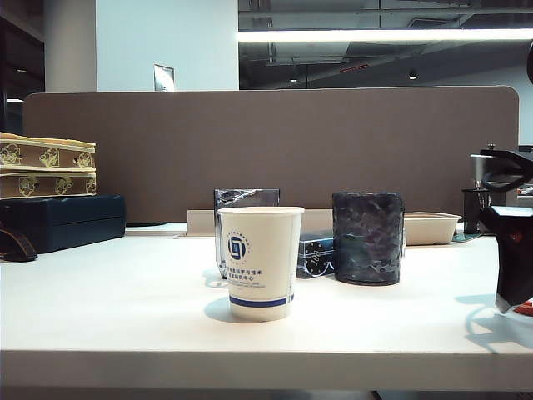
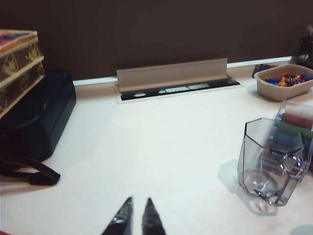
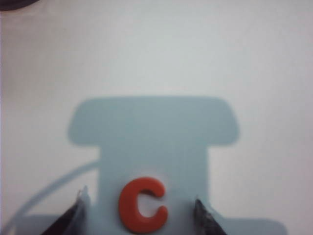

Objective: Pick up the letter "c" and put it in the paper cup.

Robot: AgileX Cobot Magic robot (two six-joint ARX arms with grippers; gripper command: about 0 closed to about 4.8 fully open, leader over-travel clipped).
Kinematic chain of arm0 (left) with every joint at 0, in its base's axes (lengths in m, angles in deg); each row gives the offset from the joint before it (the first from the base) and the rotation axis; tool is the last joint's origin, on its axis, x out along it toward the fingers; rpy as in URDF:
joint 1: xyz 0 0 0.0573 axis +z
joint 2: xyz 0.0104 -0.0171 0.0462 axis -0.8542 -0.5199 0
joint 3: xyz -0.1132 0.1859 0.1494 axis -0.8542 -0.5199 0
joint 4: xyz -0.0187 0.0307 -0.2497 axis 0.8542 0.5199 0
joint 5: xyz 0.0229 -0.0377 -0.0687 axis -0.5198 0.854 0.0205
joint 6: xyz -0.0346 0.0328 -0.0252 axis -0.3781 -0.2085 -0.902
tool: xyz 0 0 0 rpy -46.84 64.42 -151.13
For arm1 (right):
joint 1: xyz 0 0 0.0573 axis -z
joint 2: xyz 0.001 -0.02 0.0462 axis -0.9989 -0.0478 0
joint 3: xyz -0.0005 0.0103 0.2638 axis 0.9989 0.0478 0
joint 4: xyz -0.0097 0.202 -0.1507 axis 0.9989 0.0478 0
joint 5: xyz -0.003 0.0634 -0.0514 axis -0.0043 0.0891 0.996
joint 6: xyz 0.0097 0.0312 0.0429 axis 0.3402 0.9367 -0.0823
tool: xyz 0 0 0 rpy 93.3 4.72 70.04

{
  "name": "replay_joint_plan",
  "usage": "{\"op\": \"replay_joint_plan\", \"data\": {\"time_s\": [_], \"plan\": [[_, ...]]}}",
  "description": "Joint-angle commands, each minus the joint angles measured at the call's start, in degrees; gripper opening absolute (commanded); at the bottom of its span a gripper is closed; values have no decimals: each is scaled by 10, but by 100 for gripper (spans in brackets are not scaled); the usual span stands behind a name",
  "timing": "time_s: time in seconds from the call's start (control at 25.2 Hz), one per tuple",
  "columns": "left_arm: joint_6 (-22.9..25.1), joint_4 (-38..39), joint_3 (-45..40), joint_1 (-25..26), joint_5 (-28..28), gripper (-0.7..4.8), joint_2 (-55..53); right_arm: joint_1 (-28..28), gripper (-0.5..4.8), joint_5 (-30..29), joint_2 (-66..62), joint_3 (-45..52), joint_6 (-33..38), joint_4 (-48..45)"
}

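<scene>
Letter "c" (image 3: 143,204): flat, stiff, likely light; right gripper (image 3: 142,215) fingers part open astride it, empty; left gripper (image 2: 136,219) nearly closed, empty, apart.

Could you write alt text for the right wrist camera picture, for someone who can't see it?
A red-orange letter "c" lies flat on a white table, between the two open fingertips of the right end effector, one dark fingertip on either side. The arm's grey shadow falls around the letter.
</scene>
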Motion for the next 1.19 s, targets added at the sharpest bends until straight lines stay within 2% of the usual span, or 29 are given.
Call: {"op": "replay_joint_plan", "data": {"time_s": [0.04, 0.24, 0.48, 0.71, 1.19], "plan": [[0, -12, 0, 0, -2, 26, 0, -1, 284, 27, -8, 9, 5, 77], [-2, -12, 0, -1, -2, 26, 0, -1, 284, 26, -8, 9, 5, 77], [-2, -12, 0, -8, -2, 26, 0, -1, 280, -2, -8, 9, 8, 71], [-2, -11, 0, -8, -2, 26, 0, -1, 214, -3, -8, 9, 7, 76], [-17, -17, 0, -9, -2, 26, 0, -1, 197, -3, -8, 9, 8, 66]]}}
